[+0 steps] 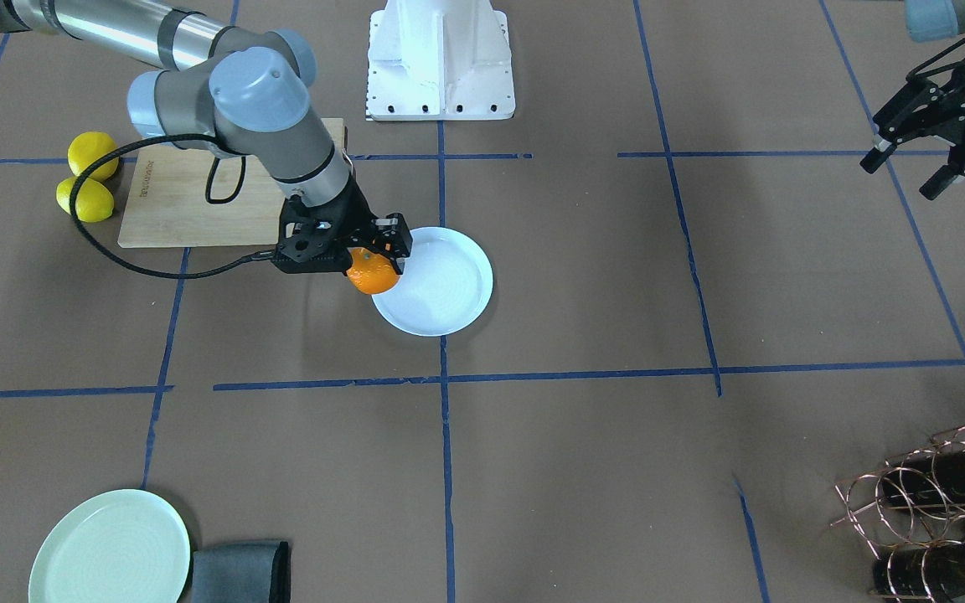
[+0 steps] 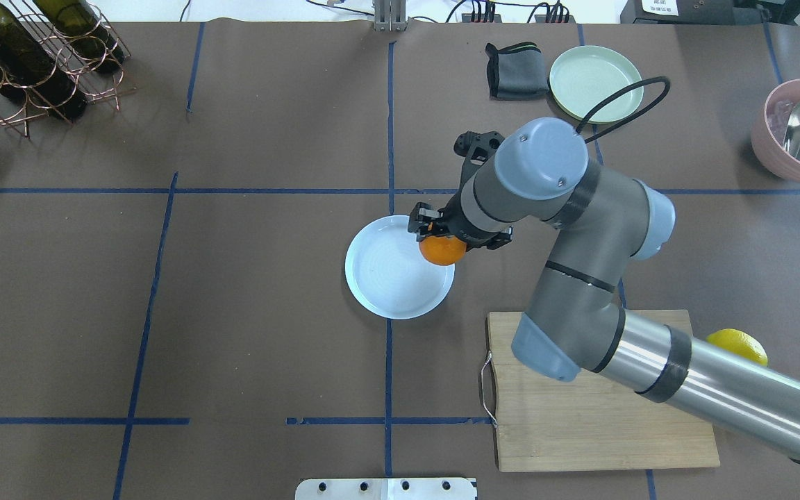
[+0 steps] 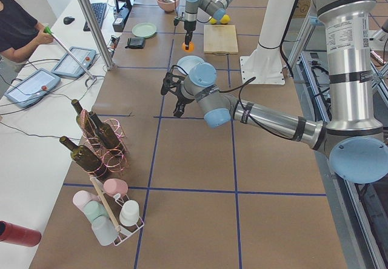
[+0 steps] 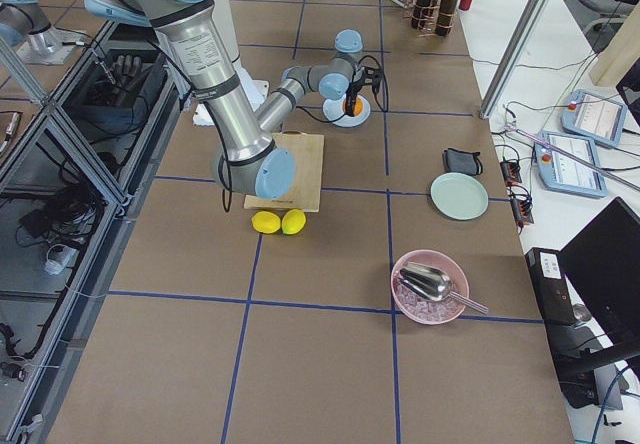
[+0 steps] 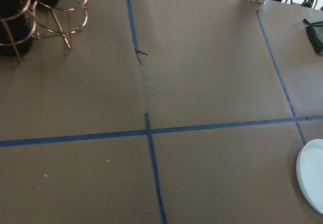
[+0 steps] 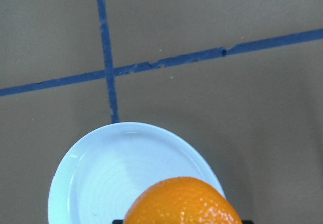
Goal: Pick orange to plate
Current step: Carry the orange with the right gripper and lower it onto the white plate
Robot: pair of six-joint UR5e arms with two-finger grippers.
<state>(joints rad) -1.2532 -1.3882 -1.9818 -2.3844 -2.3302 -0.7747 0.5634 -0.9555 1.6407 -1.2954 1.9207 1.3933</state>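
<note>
Right gripper (image 1: 374,258) holds orange (image 1: 373,279), seemingly over plate (image 1: 457,289) rim.

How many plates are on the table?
2. One bluish-white plate at the table's centre, its rim under the orange held by the right pincer; one mint-green plate at the far edge beside a dark grey cloth.

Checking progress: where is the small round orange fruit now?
In the overhead view, the small round orange sits in the right gripper at the right rim of the pale bluish-white plate.
</note>
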